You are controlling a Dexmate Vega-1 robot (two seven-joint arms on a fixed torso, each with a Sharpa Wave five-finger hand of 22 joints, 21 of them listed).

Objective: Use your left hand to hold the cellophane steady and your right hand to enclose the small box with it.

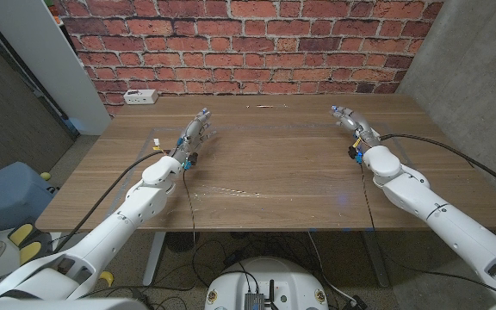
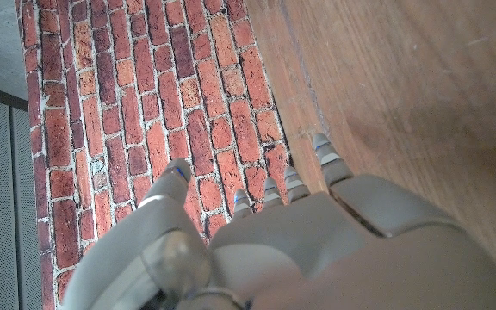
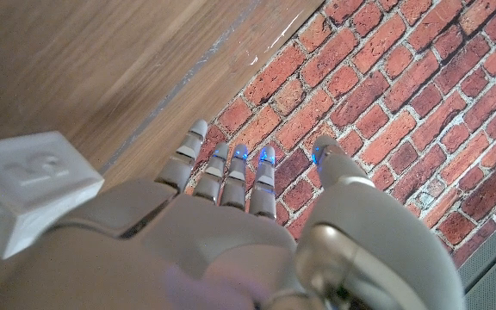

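Note:
A clear cellophane sheet [image 1: 224,189] shows only as faint glints and creases on the wooden table [image 1: 282,155] between my two arms; its edges are hard to make out. A small white box [image 1: 140,96] sits at the table's far left corner near the brick wall, and a white box [image 3: 26,188] with raised markings shows in the right wrist view. My left hand [image 1: 196,129] is over the table's left part, fingers [image 2: 321,155] stretched toward the wall, holding nothing. My right hand [image 1: 352,120] is over the far right part, fingers [image 3: 231,172] partly bent, holding nothing.
A brick wall [image 1: 248,43] runs along the table's far edge, with a grey concrete wall [image 1: 480,77] at the right. Black cables [image 1: 455,151] trail along both arms onto the table. A blue bin [image 1: 7,198] stands on the floor at the left.

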